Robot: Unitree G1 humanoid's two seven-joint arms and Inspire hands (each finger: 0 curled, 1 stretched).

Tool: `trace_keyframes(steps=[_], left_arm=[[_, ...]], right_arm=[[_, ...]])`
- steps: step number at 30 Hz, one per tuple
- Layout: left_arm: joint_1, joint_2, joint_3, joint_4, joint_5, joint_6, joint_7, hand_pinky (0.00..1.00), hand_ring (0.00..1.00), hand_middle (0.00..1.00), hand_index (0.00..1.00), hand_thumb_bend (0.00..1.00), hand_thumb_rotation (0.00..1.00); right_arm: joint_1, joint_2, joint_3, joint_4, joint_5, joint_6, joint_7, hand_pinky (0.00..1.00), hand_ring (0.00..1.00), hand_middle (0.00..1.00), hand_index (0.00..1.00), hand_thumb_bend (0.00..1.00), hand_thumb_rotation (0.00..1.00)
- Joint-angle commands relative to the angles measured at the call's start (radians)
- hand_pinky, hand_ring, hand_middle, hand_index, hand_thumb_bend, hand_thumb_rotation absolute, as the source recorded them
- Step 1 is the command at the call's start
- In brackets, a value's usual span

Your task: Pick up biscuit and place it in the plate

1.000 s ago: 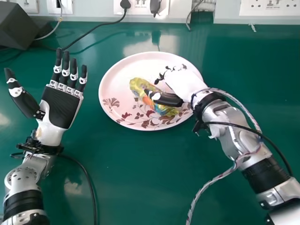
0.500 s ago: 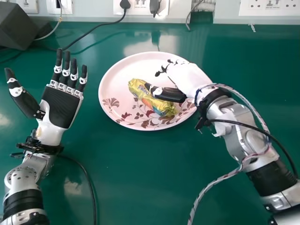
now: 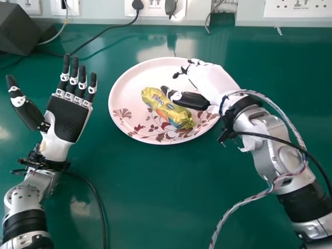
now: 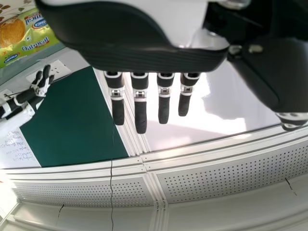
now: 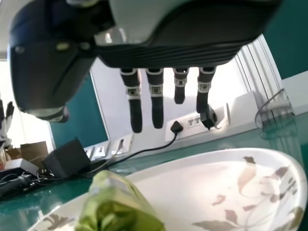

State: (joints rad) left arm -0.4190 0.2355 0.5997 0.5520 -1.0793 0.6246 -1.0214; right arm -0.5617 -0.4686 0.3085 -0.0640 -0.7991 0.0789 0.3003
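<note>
On my far left, the left hand (image 3: pixel 65 119) is held raised, fingers up and spread near the tabletop's (image 3: pixel 145 192) left edge; I have no job for it here. Next along, the biscuit (image 3: pixel 167 108) sits in the plate (image 3: pixel 122 88), slantwise, between the middle and the front rim. To its right is my right hand (image 3: pixel 210 83), over the right part of the plate, fingers (image 5: pixel 157 106) extended and thumb apart from them, pinching nothing. The biscuit is on the thumb's side, just beyond its tip; I can't tell whether they touch. I judge the placing done and the release made, so the next move is to back out over the right rim without the thumb nudging the packet.
</note>
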Motion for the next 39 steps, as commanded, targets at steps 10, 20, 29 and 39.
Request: trace_keyframes(steps=[10, 20, 29, 39], left_arm=[[0.063, -0.013, -0.005, 0.041, 0.027, 0.005, -0.009, 0.84, 0.83, 0.93, 0.97, 1.0, 0.39], [0.066, -0.016, -0.01, 0.04, 0.034, 0.0, -0.015, 0.84, 0.83, 0.92, 0.98, 0.96, 0.5], [0.048, -0.011, -0.015, 0.059, 0.042, -0.002, -0.019, 0.83, 0.87, 0.92, 0.97, 0.97, 0.52], [0.047, -0.015, -0.025, 0.061, 0.059, -0.024, -0.022, 0.81, 0.88, 0.91, 0.95, 0.97, 0.58]], right_arm=[[0.06, -0.017, -0.035, -0.109, 0.004, 0.032, 0.038, 0.89, 0.92, 0.83, 0.78, 0.74, 0.51], [0.122, -0.03, -0.104, -0.239, 0.029, 0.052, 0.066, 0.89, 0.93, 0.83, 0.78, 0.74, 0.5], [0.148, -0.03, -0.142, -0.32, 0.048, 0.072, 0.094, 0.87, 0.93, 0.83, 0.78, 0.74, 0.51], [0.211, -0.024, -0.176, -0.382, 0.068, 0.06, 0.065, 0.85, 0.92, 0.82, 0.77, 0.74, 0.45]])
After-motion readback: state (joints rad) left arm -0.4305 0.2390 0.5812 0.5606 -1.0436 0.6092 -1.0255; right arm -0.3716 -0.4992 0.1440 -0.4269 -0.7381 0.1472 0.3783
